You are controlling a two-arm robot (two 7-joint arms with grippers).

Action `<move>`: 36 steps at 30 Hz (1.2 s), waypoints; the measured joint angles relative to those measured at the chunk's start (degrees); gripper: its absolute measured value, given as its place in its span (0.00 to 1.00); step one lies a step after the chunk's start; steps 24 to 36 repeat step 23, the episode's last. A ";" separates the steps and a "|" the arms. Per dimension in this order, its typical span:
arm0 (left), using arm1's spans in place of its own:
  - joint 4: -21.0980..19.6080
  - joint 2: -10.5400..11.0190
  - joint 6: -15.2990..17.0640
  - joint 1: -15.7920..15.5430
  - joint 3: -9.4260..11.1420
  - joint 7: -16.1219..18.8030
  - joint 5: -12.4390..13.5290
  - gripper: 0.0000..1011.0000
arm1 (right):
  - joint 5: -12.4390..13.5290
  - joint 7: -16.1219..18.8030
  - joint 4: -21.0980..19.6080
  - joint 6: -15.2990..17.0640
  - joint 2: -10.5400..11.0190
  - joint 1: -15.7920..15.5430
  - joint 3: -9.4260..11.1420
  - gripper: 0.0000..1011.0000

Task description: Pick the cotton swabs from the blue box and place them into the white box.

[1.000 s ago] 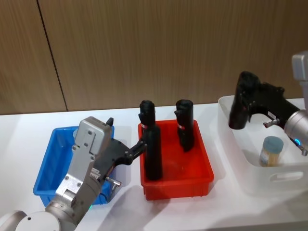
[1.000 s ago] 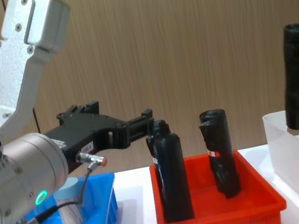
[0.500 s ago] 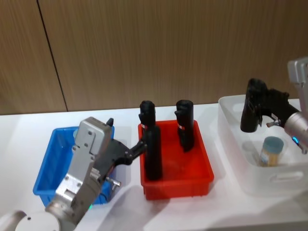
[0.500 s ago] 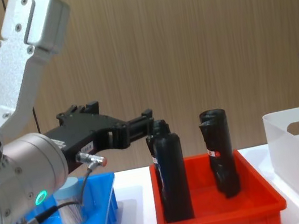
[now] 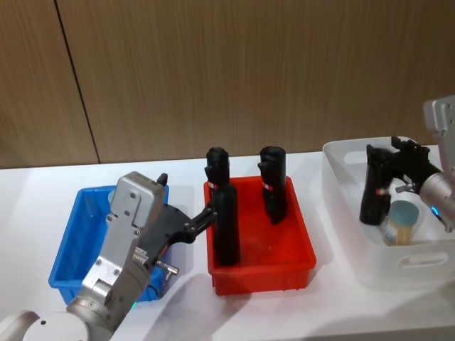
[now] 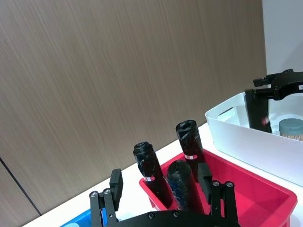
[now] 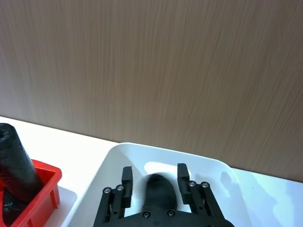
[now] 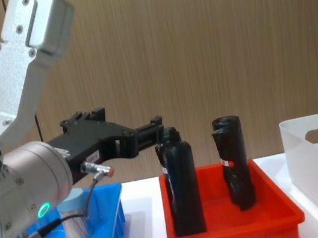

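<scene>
One cotton swabs tub (image 5: 402, 222) with a pale-blue lid stands inside the white box (image 5: 419, 264). Another cotton swabs tub (image 8: 75, 217) sits in the blue box (image 8: 112, 224), half hidden behind my left arm. My right gripper (image 5: 377, 153) is opening around a black roll (image 5: 374, 192), upright inside the white box beside the tub. From the right wrist the roll (image 7: 158, 187) sits between the fingers (image 7: 127, 176). My left gripper (image 5: 206, 215) is open and hovers over the blue box's (image 5: 71, 241) right edge, its tips close to the red bin's rolls.
A red bin (image 5: 302, 245) stands between the blue and white boxes, holding three upright black rolls (image 5: 226, 227). A wooden wall closes off the back. White tabletop shows in front of the bins.
My right gripper has come down and to the right with the black roll, from above the white box's rim to inside it. The left arm has stayed still.
</scene>
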 joint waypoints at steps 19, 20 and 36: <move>0.00 0.00 0.00 0.00 0.00 0.00 0.00 0.99 | 1.32 0.00 -0.35 -0.64 0.21 -0.69 0.68 0.99; 0.00 0.00 0.00 0.00 0.00 0.00 0.00 0.99 | 1.35 0.01 -0.48 -0.64 0.23 -0.77 0.72 0.99; 0.00 0.00 0.00 0.00 0.00 0.00 0.00 0.99 | 1.41 0.04 -0.63 -0.62 0.26 -0.87 0.77 0.99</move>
